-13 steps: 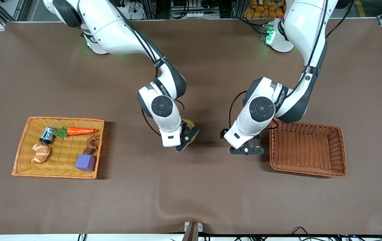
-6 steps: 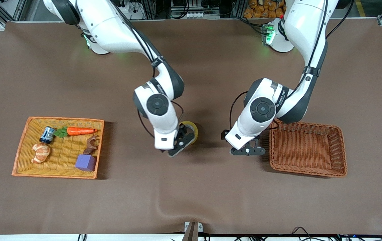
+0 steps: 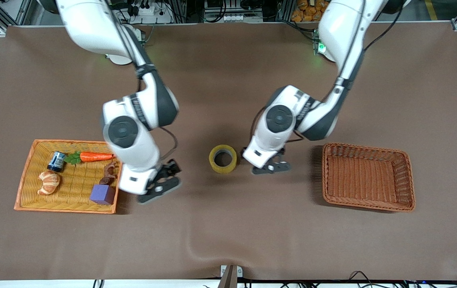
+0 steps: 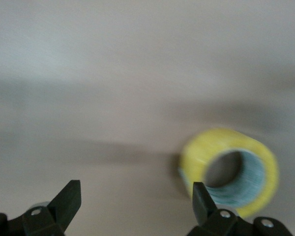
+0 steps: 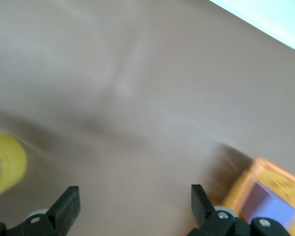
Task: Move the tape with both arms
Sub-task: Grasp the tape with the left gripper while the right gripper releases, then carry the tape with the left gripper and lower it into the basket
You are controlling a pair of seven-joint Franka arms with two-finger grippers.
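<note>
The yellowish tape roll (image 3: 223, 159) lies flat on the brown table between the two arms, its hole facing up. My right gripper (image 3: 159, 188) is open and empty, over the table beside the orange tray. My left gripper (image 3: 271, 167) is open and empty, close beside the tape on the side toward the brown basket. The tape shows in the left wrist view (image 4: 231, 172) next to one of my fingers (image 4: 202, 199), and at the edge of the right wrist view (image 5: 2, 164).
An orange tray (image 3: 26, 181) at the right arm's end holds a carrot (image 3: 94, 156), a can (image 3: 56, 161), a croissant toy (image 3: 48, 182), a purple block (image 3: 102, 194) and a small brown figure (image 3: 109, 173). A brown wicker basket (image 3: 368, 205) stands at the left arm's end.
My right gripper has let go of the tape and moved away toward the orange tray. My left gripper has moved from beside the basket to close beside the tape.
</note>
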